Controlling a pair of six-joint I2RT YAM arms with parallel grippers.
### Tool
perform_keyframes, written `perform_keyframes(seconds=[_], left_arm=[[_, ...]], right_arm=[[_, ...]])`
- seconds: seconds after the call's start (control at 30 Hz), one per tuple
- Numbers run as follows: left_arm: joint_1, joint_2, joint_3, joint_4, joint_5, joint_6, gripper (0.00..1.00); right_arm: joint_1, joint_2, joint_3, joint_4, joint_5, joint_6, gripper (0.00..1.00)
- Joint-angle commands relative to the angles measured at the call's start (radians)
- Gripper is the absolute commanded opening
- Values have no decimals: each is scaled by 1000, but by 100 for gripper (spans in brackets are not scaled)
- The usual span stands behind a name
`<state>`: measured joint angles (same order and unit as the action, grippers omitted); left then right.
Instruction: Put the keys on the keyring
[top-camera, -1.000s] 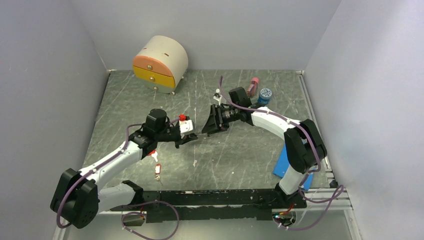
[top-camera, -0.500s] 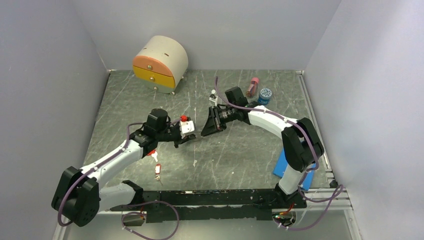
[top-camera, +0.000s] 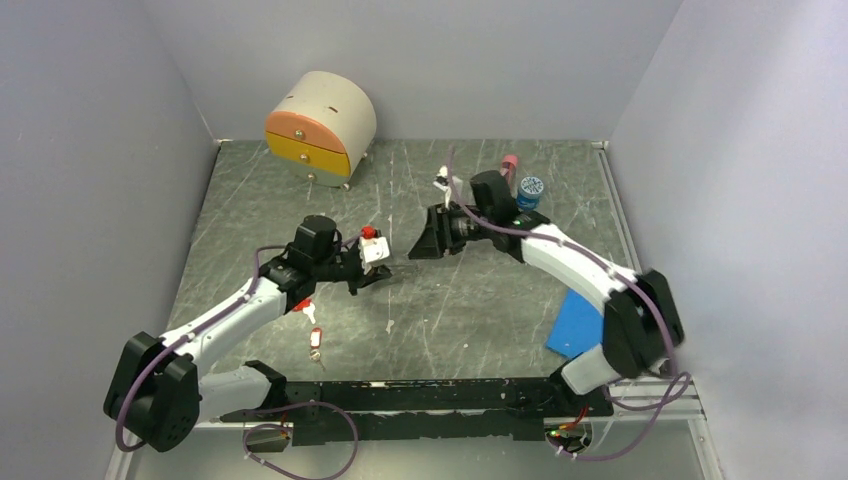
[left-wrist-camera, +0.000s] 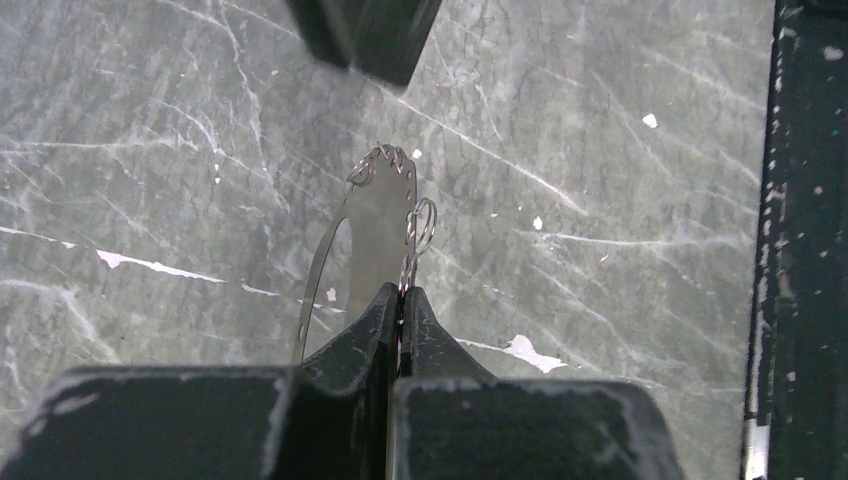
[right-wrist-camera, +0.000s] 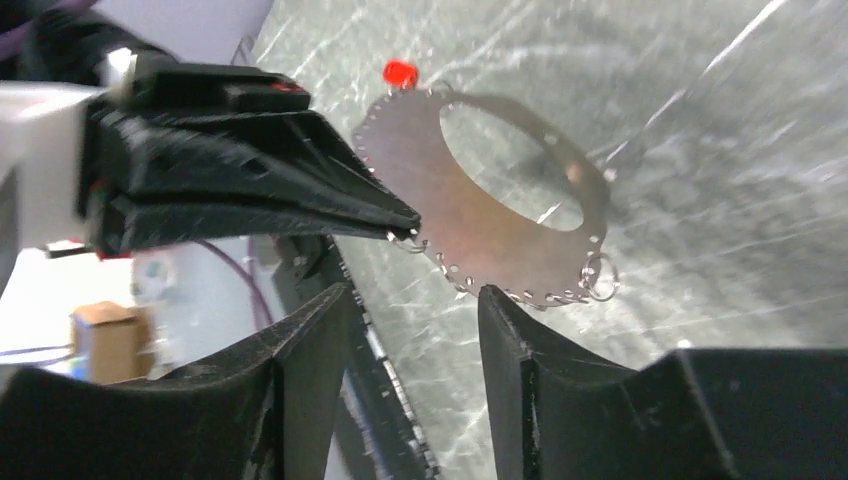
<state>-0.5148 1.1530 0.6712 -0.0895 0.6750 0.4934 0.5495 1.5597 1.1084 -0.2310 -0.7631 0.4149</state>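
When checked from above, found both arms meeting at mid desk (top-camera: 470, 300): left tool (top-camera: 382, 277) pointing right, right tool (top-camera: 415, 248) pointing left and set slightly farther back, tips near but apart.

Left tool: clenched on the keyring (left-wrist-camera: 378, 225). Confirmed in left wrist view, with fingers (left-wrist-camera: 372, 320) pressed together over the keyring's rim. Keyring held clear of the desk, projecting beyond the tips. Recorded as thin metal, showing as a flat grey band in both wrist views, with small rings (left-wrist-camera: 424, 222) strung along its edge.

Right tool: released. Seen in right wrist view with fingers (right-wrist-camera: 310, 350) spread wide and nothing gripped between them. Keyring just beyond those fingertips, touching neither as far as can be told. Same tool's tip visible at the top of left wrist view, past the keyring and apart from it.

Keys (top-camera: 317, 341): two counted, red-tagged, lying flat on the desk at near left beside the left forearm, one just nearer than the other. Both off the keyring and well apart from it.

Other items: box (top-camera: 320, 125) with pink and yellow drawers at far left; bottle (top-camera: 508, 168) and jar (top-camera: 530, 190) side by side at far right, behind the right arm; blue sheet (top-camera: 580, 325) at near right, by that arm's base.
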Motion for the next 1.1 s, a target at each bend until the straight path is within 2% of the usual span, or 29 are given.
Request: perform_keyframes(seconds=[0.0, 0.17, 0.2, 0.23, 0.3, 0.4, 0.47, 0.5, 0.57, 0.67, 0.93, 1.07], left_arm=[[-2, -8, 65, 49, 21, -129, 3], [0, 25, 119, 35, 29, -252, 3], [0, 33, 130, 32, 29, -278, 2], [0, 39, 142, 28, 28, -300, 3], [0, 50, 160, 26, 27, -342, 3], [1, 56, 183, 20, 37, -390, 2], [0, 52, 184, 29, 59, -400, 3], [0, 47, 181, 38, 78, -393, 3], [1, 27, 161, 72, 121, -357, 2], [0, -23, 94, 170, 158, -295, 3], [0, -158, -152, 497, 146, -95, 2], [0, -174, -164, 487, 138, -31, 3]], right_arm=[[-2, -241, -131, 288, 182, -168, 55], [1, -427, -369, 590, 222, -456, 59], [3, -456, -407, 626, 217, -530, 62], [6, -478, -448, 649, 217, -597, 69], [10, -509, -488, 651, 183, -761, 73], [44, -541, -499, 524, 137, -1089, 77], [88, -558, -515, 491, 175, -1212, 79], [111, -564, -527, 488, 191, -1259, 83], [148, -570, -546, 531, 209, -1278, 84], [170, -564, -551, 604, 173, -1217, 84], [189, -537, -542, 756, 60, -1029, 77], [195, -528, -528, 739, 14, -1009, 70]])
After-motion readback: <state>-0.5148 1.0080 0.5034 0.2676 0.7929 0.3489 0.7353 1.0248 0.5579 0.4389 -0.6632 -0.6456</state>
